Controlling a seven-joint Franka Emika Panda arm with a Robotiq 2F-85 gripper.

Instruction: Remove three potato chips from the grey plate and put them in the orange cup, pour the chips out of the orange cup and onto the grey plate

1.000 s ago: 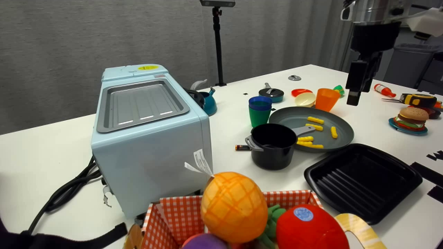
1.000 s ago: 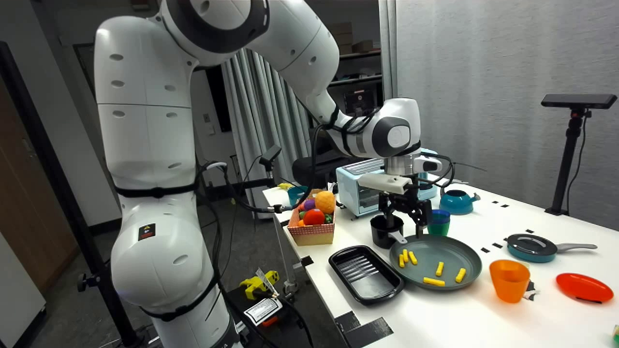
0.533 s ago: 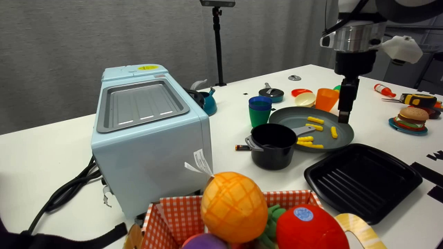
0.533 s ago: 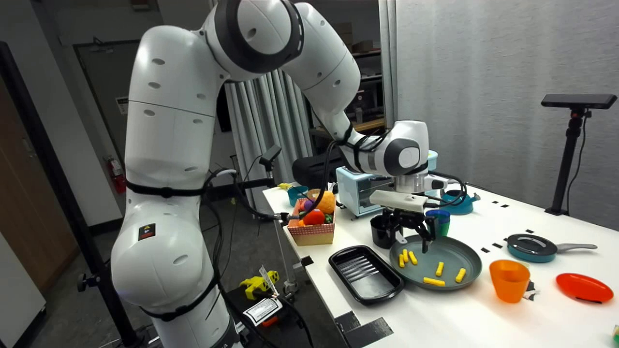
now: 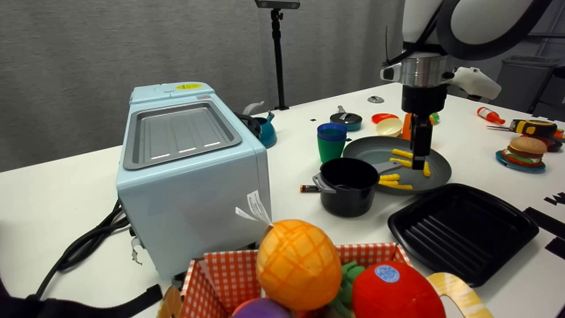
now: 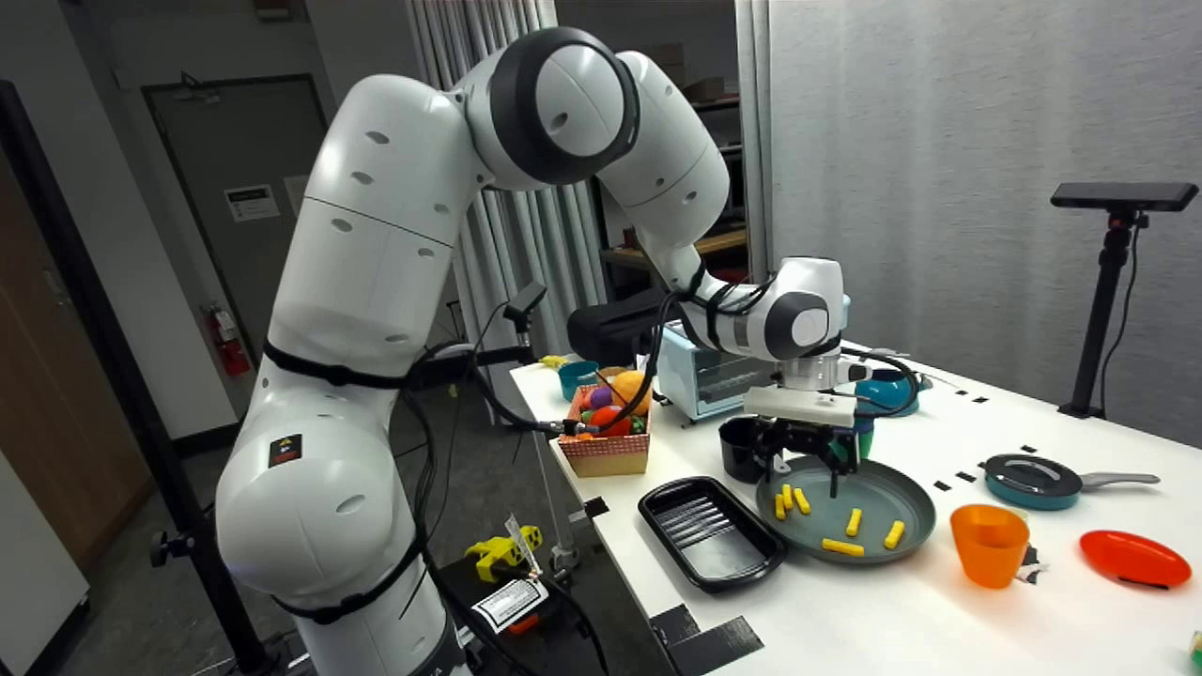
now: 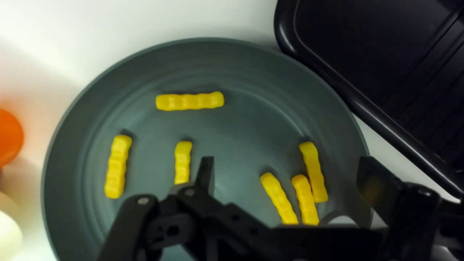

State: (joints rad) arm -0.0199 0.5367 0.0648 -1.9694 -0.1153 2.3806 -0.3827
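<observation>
Several yellow potato chips [image 7: 190, 101] lie apart on the round grey plate [image 7: 246, 123]; three of them sit close together at its right in the wrist view. My gripper [image 7: 286, 169] hangs above the plate, fingers wide apart with nothing between them; that cluster shows in the gap, its lower ends covered by the gripper body. In an exterior view the gripper [image 5: 418, 164] hides part of the orange cup [image 5: 406, 127]. The orange cup [image 6: 989, 546] stands upright beside the plate, its inside visible in the other exterior view; only a sliver shows at the wrist view's left edge.
A black pot [image 5: 348, 187] stands against the plate's edge, its handle reaching over the rim. The black ridged tray [image 6: 711, 535] sits close beside the plate. Stacked blue and green cups [image 5: 332, 142] stand behind. A toaster oven [image 5: 198, 198] and a fruit basket [image 6: 606, 460] are farther off.
The arm has come down over the plate, moving left and lower in an exterior view, its fingers staying apart. Chips, plate and cup have not moved.
</observation>
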